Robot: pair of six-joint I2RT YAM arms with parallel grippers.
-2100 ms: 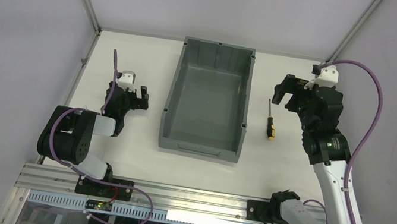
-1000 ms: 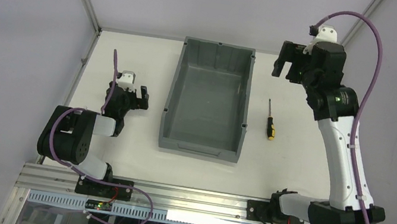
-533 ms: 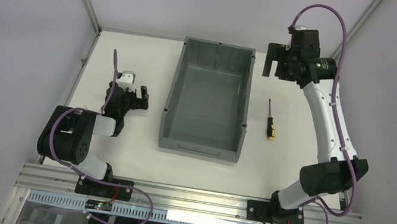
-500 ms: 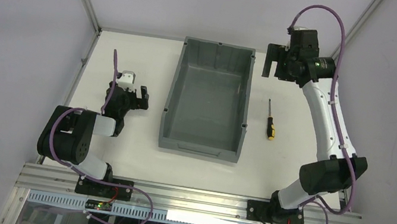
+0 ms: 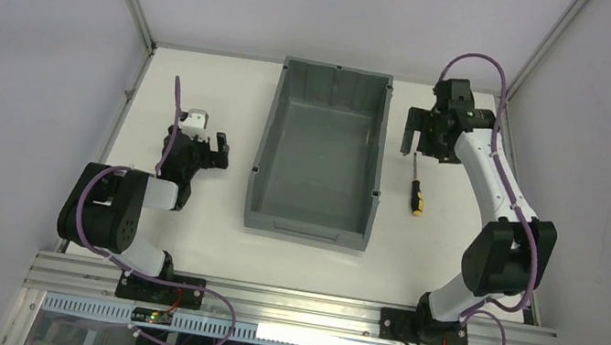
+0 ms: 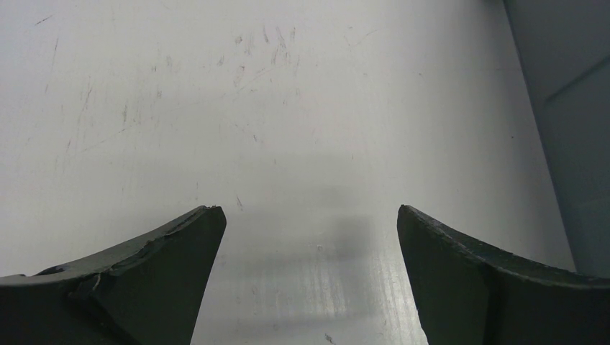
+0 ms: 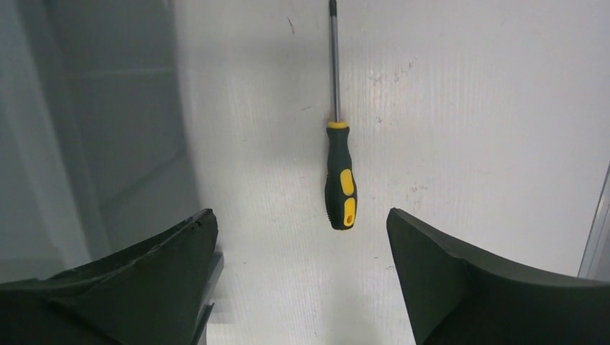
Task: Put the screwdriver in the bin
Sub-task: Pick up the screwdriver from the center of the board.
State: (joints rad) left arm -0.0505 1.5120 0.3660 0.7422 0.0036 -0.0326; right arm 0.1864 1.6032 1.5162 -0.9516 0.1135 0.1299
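A: Surface?
B: White table [image 5: 200, 230], lightly scuffed, with a metal rail [image 5: 282, 298] along its near edge.
A: What's on it?
B: Grey bin [image 5: 307, 228] at the centre, long side running near to far. The screwdriver [image 5: 416, 190] lies flat just right of the bin, not touching its wall, shaft pointing far and black-and-yellow handle nearer.

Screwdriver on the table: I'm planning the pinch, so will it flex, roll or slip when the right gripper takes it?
The screwdriver is probably rigid: a thin metal shaft and a moulded handle. It lies flat on the table, and its rounded handle might roll if nudged sideways. The black-and-yellow handle looks rubbery, so likely grippier than the bare shaft.
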